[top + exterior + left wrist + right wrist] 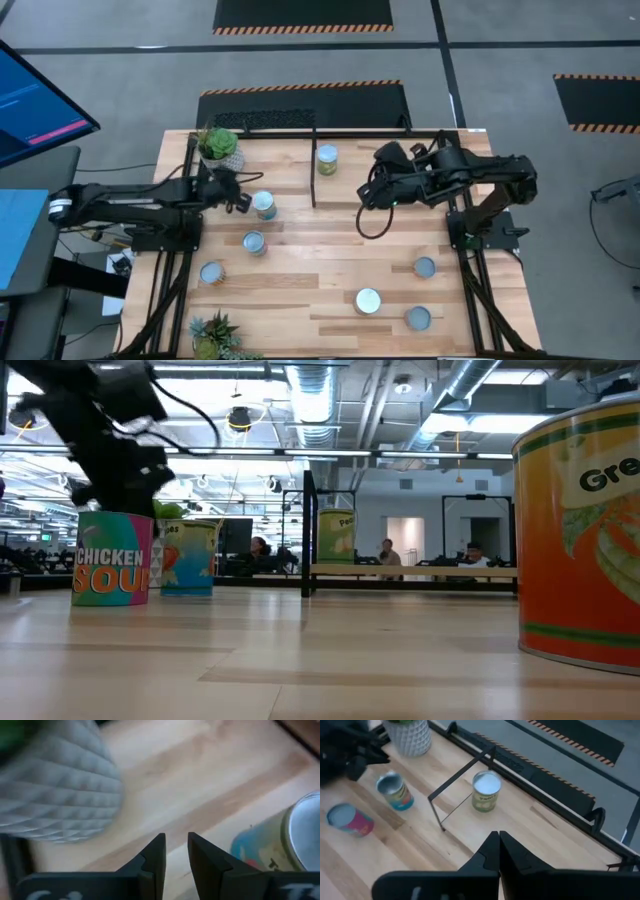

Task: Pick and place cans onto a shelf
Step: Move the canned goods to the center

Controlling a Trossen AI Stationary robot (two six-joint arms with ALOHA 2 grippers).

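Your left gripper [243,199] sits just beside the blue-label can [264,205] near the white plant pot [222,158] at the table's back left; in the left wrist view its fingers [155,857] stand a narrow gap apart with nothing between them, the blue-label can [280,845] off to one side and the pot [55,790] close by. So it's slightly parted, gripping nothing. Your right gripper [378,160] hovers over the shelf [390,135] at the back of the table, right of the black divider rod [314,165]; the right wrist view shows its fingers [492,852] pressed together, empty. One green-label can [326,159] stands upright on the shelf, just right of the divider rod. The pink-label can [254,242] is in front of the blue one, apart from it. Another can [211,272] sits toward the front left. Three more sit front right: one [424,267], a silvery-topped one [368,301], and one [418,318] nearest the edge. A second potted plant [212,335] is at the front left corner. In the low view an orange-label can [585,530] fills the right side, and people sit in the room far behind.
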